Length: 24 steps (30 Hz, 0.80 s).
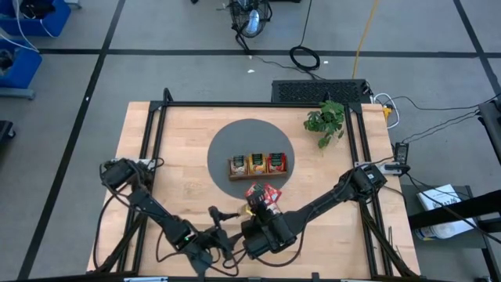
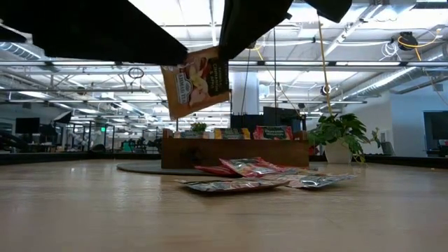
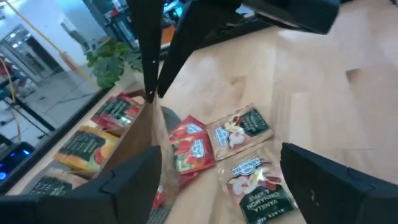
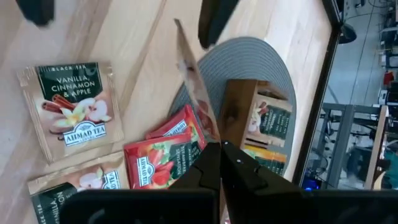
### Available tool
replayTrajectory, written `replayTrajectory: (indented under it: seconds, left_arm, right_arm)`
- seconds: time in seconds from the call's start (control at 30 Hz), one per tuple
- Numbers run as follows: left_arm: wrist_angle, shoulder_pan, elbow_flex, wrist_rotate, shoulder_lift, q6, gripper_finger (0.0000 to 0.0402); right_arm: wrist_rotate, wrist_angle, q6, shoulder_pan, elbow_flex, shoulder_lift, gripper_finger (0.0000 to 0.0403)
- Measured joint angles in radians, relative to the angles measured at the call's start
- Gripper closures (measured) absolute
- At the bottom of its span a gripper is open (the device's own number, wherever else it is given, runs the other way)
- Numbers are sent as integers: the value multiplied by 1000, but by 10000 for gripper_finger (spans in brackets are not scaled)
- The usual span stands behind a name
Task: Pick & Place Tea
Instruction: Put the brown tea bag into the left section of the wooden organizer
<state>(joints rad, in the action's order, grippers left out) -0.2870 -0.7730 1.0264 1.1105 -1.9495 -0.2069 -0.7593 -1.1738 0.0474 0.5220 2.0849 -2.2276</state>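
My right gripper (image 4: 221, 163) is clenched on one tea sachet (image 2: 196, 80), a thin flat foil packet held up off the worktop near its front edge. In the low view the packet hangs tilted, its long axis roughly upright and its printed face turned toward that camera. From my right wrist I see it edge-on, a narrow strip running away from my fingertips toward the grey round mat (image 4: 255, 59). My left gripper (image 3: 217, 180) sits just beside it with its jaws spread wide and nothing between them.

Below lie the loose sachets (image 1: 262, 194), glossy and rectangular, scattered flat on the pale wood-grain worktop (image 1: 180, 133) between the mat and the front edge. Some are red; two are beige with a dark green vanilla, cinnamon and apple label (image 4: 69, 106). They overlap at differing angles.

The brown wooden tray (image 1: 257, 164) stands on the mat with more sachets upright in its three compartments. A leafy potted plant (image 1: 326, 121) sits toward the back right corner.
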Motion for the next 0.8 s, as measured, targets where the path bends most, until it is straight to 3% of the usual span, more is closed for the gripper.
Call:
replayTrajectory:
  seconds: [0.47, 0.63, 0.8]
  left_arm:
    - [87, 47, 0, 25, 0, -54, 164]
    - [136, 54, 0, 53, 1, -125, 225]
    - [135, 55, 0, 39, 1, -105, 311]
  right_arm:
    - [34, 44, 12, 22, 0, 0, 403]
    - [57, 54, 17, 26, 0, 0, 403]
    - [56, 66, 17, 25, 0, 0, 403]
